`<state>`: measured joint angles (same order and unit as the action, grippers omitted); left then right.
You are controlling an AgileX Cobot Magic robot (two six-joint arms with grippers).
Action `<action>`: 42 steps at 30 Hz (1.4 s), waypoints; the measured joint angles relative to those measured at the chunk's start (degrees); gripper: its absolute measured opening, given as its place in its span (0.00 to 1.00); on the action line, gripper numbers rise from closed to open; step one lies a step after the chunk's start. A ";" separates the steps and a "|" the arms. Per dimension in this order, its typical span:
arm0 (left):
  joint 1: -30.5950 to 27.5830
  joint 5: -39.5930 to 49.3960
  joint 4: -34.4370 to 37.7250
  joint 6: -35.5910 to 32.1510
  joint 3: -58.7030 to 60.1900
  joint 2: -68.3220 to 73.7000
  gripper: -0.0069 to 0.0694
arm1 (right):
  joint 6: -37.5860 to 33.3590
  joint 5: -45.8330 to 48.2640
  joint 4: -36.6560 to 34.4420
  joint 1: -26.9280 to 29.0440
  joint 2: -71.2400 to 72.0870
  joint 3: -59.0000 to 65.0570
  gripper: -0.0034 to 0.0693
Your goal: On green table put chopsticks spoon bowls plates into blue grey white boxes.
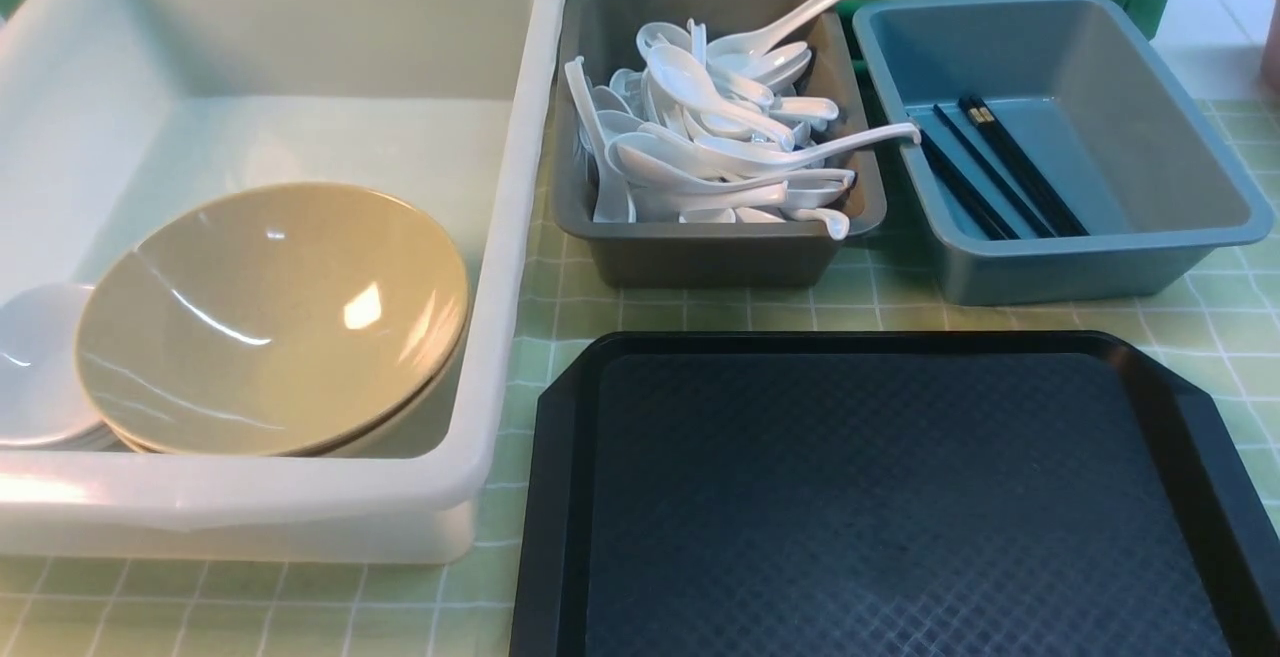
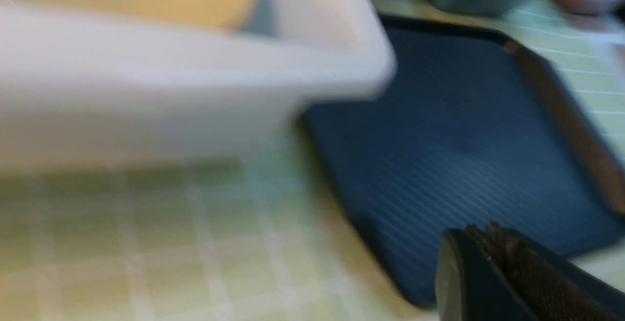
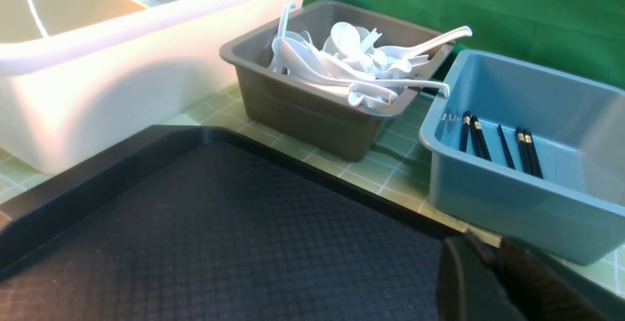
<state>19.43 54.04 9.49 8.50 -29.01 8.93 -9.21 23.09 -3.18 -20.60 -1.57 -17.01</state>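
Front: we see tan bowls [image 1: 270, 322] in the white box [image 1: 520, 237], spoons [image 1: 715, 132] heaped in the grey box [image 1: 700, 252], chopsticks [image 1: 1000, 172] in the blue box [image 1: 1080, 257]. Left wrist: left gripper [image 2: 481, 235] clenched, empty, in front of the black tray [image 2: 439, 140]. Right wrist: right gripper [image 3: 483, 252] looks nearly closed, we cannot tell for sure.

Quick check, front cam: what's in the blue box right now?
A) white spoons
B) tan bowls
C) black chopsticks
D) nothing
C: black chopsticks lie on the floor of the blue box; the spoons are piled in the grey box and the tan bowls sit in the white box.
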 joint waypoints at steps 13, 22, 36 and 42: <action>-13.31 -45.70 -7.86 -16.50 28.77 -9.42 0.09 | 0.00 0.00 0.00 0.00 0.11 0.05 0.20; -14.95 -35.29 -8.83 -15.86 30.55 -9.66 0.09 | 0.00 -0.04 0.00 0.00 0.11 0.34 0.21; -13.15 -35.49 -10.00 -12.19 30.50 -9.66 0.09 | 0.00 -0.04 0.00 0.00 0.11 0.40 0.23; -13.15 -35.50 -10.21 -12.09 30.50 -9.66 0.09 | 0.00 -0.04 0.00 0.00 0.11 0.40 0.23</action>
<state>6.29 18.54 -0.72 -3.59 1.49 -0.73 -9.21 23.05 -3.18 -20.60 -1.46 -16.61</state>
